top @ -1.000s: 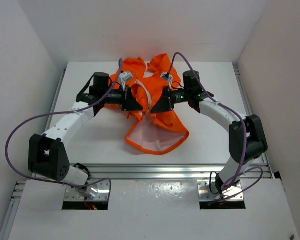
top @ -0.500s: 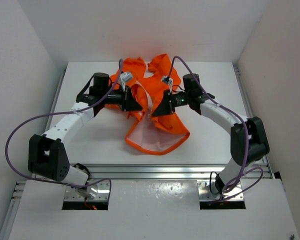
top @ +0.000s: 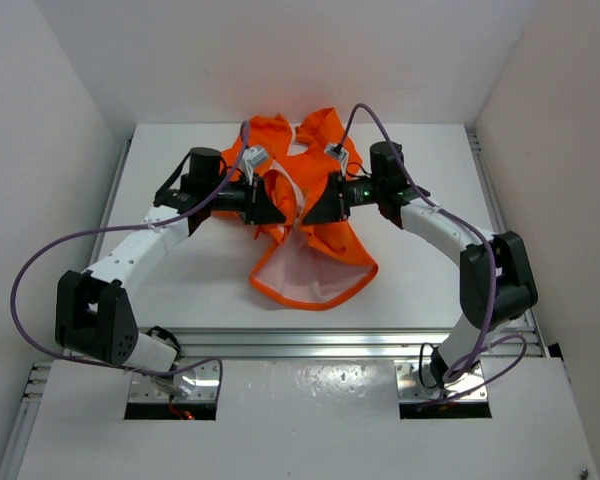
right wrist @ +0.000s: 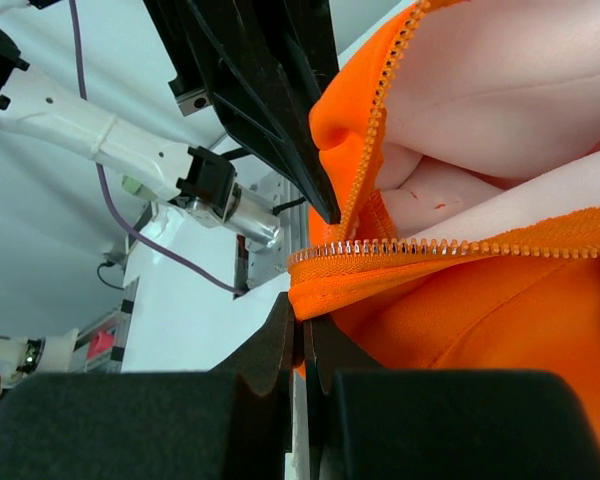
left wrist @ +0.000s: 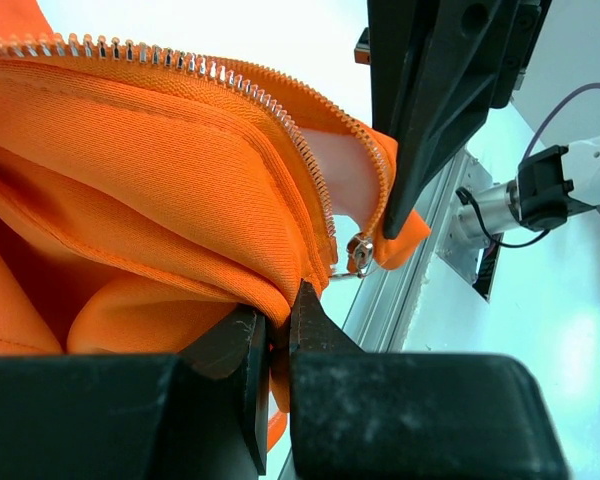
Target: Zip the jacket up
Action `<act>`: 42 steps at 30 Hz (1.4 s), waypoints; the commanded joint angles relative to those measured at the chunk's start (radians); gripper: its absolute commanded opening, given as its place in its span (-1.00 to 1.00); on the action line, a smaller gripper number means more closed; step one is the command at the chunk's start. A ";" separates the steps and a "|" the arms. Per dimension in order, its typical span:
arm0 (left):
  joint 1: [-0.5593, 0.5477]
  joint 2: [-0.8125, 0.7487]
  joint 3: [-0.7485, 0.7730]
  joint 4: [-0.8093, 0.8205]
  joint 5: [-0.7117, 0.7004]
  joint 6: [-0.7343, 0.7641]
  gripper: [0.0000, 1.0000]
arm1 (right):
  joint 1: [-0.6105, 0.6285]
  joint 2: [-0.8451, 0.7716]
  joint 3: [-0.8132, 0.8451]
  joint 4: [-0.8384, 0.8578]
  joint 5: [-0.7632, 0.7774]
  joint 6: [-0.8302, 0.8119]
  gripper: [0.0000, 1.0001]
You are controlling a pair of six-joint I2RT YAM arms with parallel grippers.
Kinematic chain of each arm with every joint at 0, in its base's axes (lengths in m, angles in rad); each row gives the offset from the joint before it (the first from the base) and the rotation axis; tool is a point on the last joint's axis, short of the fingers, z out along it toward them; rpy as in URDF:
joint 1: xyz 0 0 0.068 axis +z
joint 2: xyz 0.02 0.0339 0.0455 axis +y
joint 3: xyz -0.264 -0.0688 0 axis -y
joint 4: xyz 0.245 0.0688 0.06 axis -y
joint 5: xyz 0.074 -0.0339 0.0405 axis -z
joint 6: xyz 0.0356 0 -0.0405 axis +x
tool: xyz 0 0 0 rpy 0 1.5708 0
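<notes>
Found jacket (top: 340, 242) on worktop (top: 180, 285), lying from the far edge at mid-width toward the centre. Noted it open and not zipped, with orange shell bunched at the far end and pale lining (top: 298, 272) exposed inside a rounded hem toward the near edge.

Found left gripper (top: 280, 206) and right gripper (top: 306, 212) facing each other over the jacket's middle, tips near one another, 1 on each front edge.

Checked left gripper in its wrist view: jaws closed tight on a fold of orange fabric below the zipper tape. Saw 2 rows of metal teeth (left wrist: 280, 115) running in from the upper left and converging at the slider (left wrist: 360, 252), which sits just beside and above the left jaws. Saw a right finger (left wrist: 415, 140) coming down from above, tip touching or just beside the fabric at the slider; cannot tell which.

Checked right gripper in its wrist view: jaws closed, pinching the orange edge at the end of 1 row of teeth. Saw that row running right along the edge, a 2nd row rising toward the top, and lining between them. Saw left fingers (right wrist: 300, 150) reaching in from the upper left, tip just beside the junction of the 2 rows.
</notes>
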 commanded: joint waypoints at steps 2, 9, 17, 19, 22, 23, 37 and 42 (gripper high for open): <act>-0.011 -0.028 0.026 0.045 0.008 0.023 -1.00 | 0.011 -0.006 0.000 0.096 -0.054 0.035 -1.00; -0.011 -0.028 0.044 0.045 0.019 0.023 -1.00 | 0.014 -0.001 -0.003 0.096 -0.062 0.038 -1.00; 0.020 -0.028 0.044 0.083 0.019 -0.038 -1.00 | 0.013 0.000 -0.006 0.092 -0.064 0.034 -1.00; 0.020 -0.028 0.044 0.094 0.028 -0.049 -1.00 | 0.016 0.003 -0.003 0.085 -0.064 0.034 -1.00; 0.030 -0.028 0.044 0.117 0.054 -0.071 -1.00 | 0.014 0.000 -0.005 0.082 -0.062 0.024 -1.00; 0.030 -0.028 0.044 0.117 0.054 -0.083 -1.00 | 0.011 0.002 -0.006 0.076 -0.064 0.024 -1.00; 0.030 -0.028 0.026 0.135 0.089 -0.092 -1.00 | 0.008 0.022 0.017 0.084 -0.056 0.030 -1.00; 0.030 -0.028 0.017 0.135 0.089 -0.092 -1.00 | -0.001 0.026 0.017 0.108 -0.058 0.055 -1.00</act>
